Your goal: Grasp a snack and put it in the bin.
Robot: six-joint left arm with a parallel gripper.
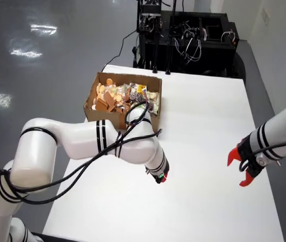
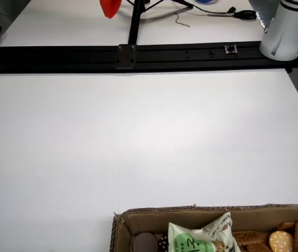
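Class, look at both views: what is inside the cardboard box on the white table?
The cardboard box holds a heap of snacks: round brown biscuits and printed packets, including a green-and-white packet. Whatever lies under the top layer, and the box floor, is covered and cannot be seen.

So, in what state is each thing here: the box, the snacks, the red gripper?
Cardboard box: upright, open on top, filled.
Snacks: piled inside the box, packets sealed as far as visible.
Red gripper: open, holding nothing, above the table.
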